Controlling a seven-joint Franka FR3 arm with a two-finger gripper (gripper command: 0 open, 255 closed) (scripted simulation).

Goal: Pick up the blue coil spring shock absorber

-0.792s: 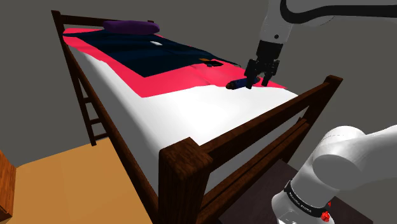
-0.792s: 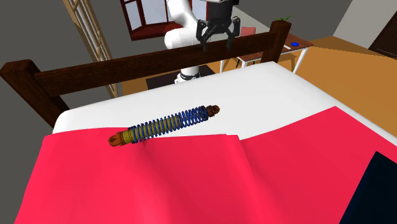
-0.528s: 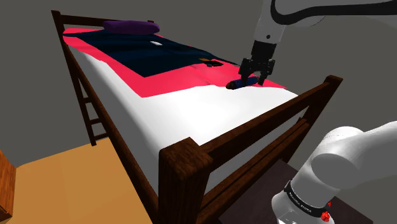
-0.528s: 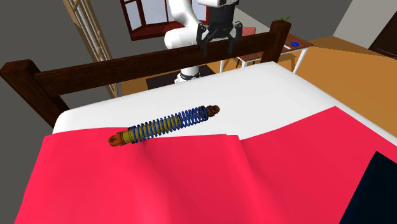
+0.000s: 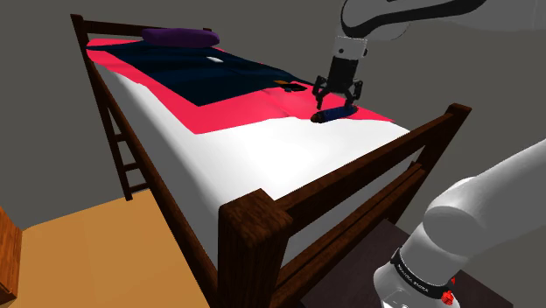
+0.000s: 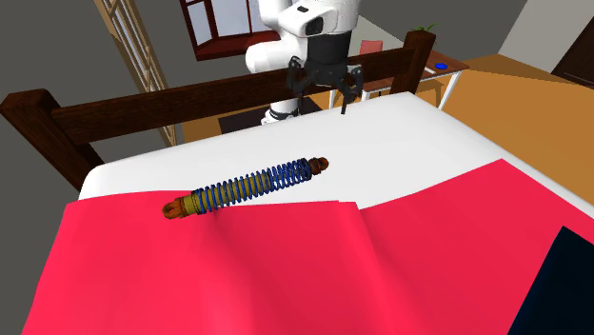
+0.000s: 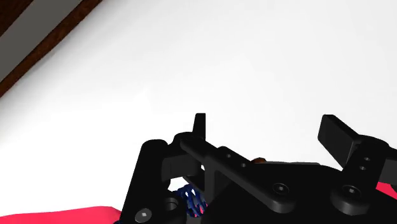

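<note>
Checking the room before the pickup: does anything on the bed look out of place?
Yes: a shock absorber lies on the bed, along the edge of the red blanket. A car part on bedding looks odd.

You have free air over the bare white sheet (image 6: 390, 138) between the footboard (image 6: 190, 97) and the spring (image 6: 249, 187). The footboard's dark rail rises above the mattress just behind the gripper (image 6: 321, 95), whose fingers (image 7: 334, 130) stand apart over that sheet. On the spring's far side the red blanket (image 6: 238, 276) lies right against it with a raised fold, crowding that flank. The spring's top is uncovered.
</note>
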